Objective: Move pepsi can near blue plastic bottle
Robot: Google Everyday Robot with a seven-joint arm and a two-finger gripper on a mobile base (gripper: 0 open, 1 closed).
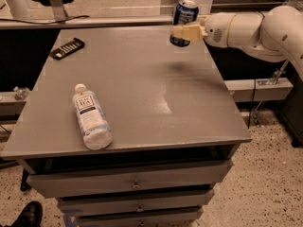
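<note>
The small dark blue aluminium pepsi can (pixel 185 11) with its silver top is at the far right corner of the flat grey table (pixel 142 93). It stands upright, its long axis vertical and the pull-tab end facing up. I judge it is held a little clear of the surface, since a soft shadow lies on the table just nearer than it. The cream two-finger gripper (pixel 187 32) is clamped across the can's lower body. One finger crosses the front of the can and the white arm (pixel 255 30) reaches in level from the right. A side grip like this keeps the can vertical, so I can carry it over and set it down on its base. The target is well apart from the can, at the near left of the table. It is the pale blue plastic bottle (pixel 91 122) with a white cap and a dark "TEA" panel on its label. It lies on its side, cap pointing to the far side and base towards the near edge, so its long axis runs near to far. A black remote-like bar (pixel 67 48) sits at the far left, away from my likely path. The wide grey drawers (pixel 135 183) below the table play no part in this.
</note>
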